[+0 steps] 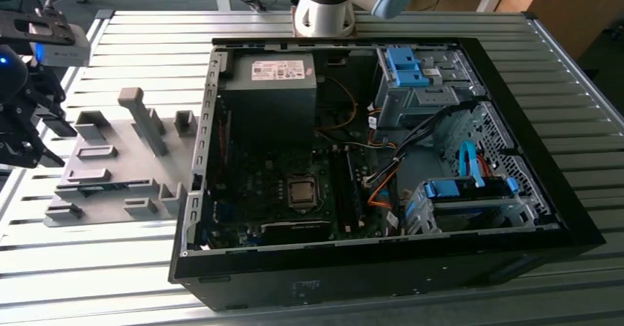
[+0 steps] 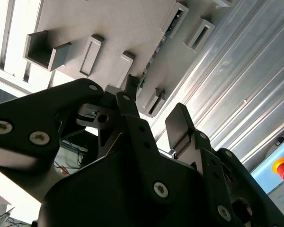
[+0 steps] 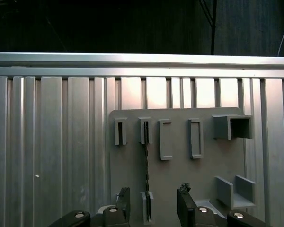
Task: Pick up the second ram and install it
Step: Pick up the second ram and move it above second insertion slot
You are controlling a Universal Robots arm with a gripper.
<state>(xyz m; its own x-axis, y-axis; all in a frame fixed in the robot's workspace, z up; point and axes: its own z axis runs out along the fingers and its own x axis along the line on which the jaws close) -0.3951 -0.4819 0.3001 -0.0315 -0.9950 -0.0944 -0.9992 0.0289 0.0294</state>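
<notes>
The second ram [image 3: 146, 175] stands on its thin edge in a slot of the grey fixture plate [image 3: 180, 170]. It runs as a dark narrow strip between two small holder blocks. My gripper [image 3: 154, 202] is open above one end of it, with one black finger [image 3: 124, 201] on each side and a gap to the strip. In the second wrist view the ram's [image 2: 154, 54] edge shows beyond the spread fingers [image 2: 180, 124] of the gripper [image 2: 154, 111]. In the exterior view my gripper [image 1: 34, 139] hangs at the far left, over the fixture's outer edge [image 1: 117, 167].
An open black computer case [image 1: 390, 267] lies on the ribbed metal table [image 1: 127, 41] at the exterior view's right of the fixture. Inside are the motherboard with its long black slots [image 1: 343, 187], a power supply [image 1: 268, 85], blue drive cages [image 1: 463, 194] and cables. Grey blocks [image 1: 145, 118] rise from the fixture.
</notes>
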